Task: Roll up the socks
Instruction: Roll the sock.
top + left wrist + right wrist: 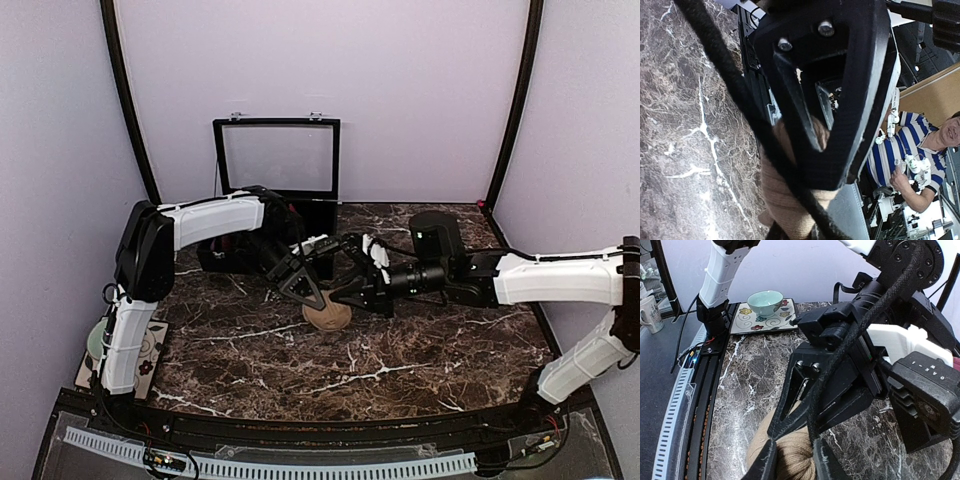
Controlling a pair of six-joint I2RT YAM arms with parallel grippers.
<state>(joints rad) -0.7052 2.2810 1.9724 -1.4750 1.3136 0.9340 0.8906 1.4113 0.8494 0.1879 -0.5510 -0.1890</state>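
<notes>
Tan sock (327, 316) held up above mid table (420, 380), already a tight roll, so prob. near done. L gripper (825, 155) pinched shut on its fabric. R gripper (792, 462) fingers straddle the roll w/ narrow gap; gripped or not, can't tell. Release + tuck left.

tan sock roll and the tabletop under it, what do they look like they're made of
The tan sock roll looks like soft knit fabric with a matte finish: fine ribbed lines run across its rolled end and nothing on it shines. The tabletop looks like dark brown marble with white veins and a slight sheen. Whether it is real stone or a printed laminate, the pictures cannot tell.
</notes>
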